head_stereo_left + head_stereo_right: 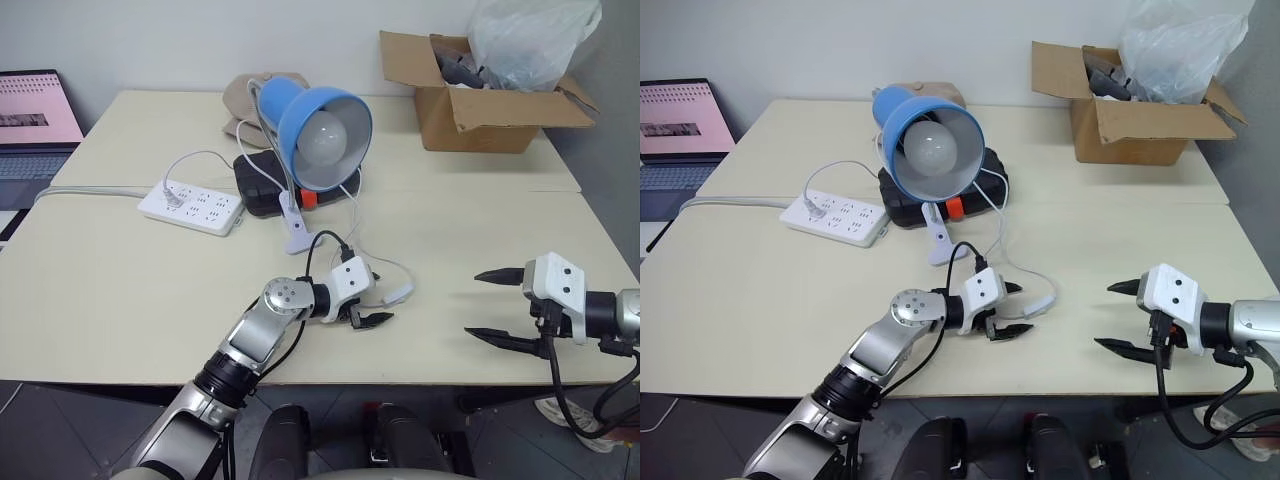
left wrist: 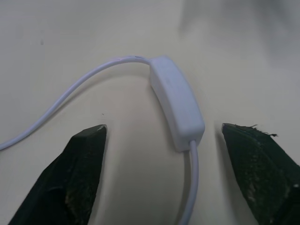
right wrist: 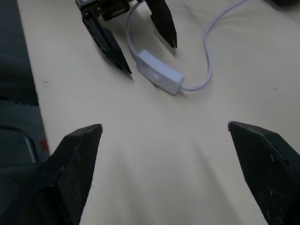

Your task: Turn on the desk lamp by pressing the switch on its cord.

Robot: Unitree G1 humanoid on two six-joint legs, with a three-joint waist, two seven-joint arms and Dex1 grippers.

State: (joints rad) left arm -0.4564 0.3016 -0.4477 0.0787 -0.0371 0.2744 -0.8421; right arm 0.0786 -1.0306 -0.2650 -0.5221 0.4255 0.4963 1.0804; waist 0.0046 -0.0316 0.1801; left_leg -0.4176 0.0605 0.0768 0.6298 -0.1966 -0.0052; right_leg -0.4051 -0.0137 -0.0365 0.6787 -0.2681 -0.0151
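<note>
Lamp: desk lamp (image 1: 322,135) with glossy blue bell shade, round frosted white bulb and white clip base, standing toward the back middle of the table (image 1: 110,290).
Cord: thin smooth white cord (image 2: 75,86) looping forward from the lamp toward the front edge.
Switch: oblong white plastic switch (image 2: 177,103) with rounded ends, lying flat on the matte cream tabletop near the front edge.
Left gripper (image 1: 368,307): pointed black fingers parted on either side of the switch, not touching it, nothing held.
Right gripper (image 1: 492,305): tapered black fingers spread wide and empty, near the front right corner, well apart from the switch.
Behind: white power strip (image 1: 191,207), open cardboard box (image 1: 480,100) with crinkled clear plastic.
</note>
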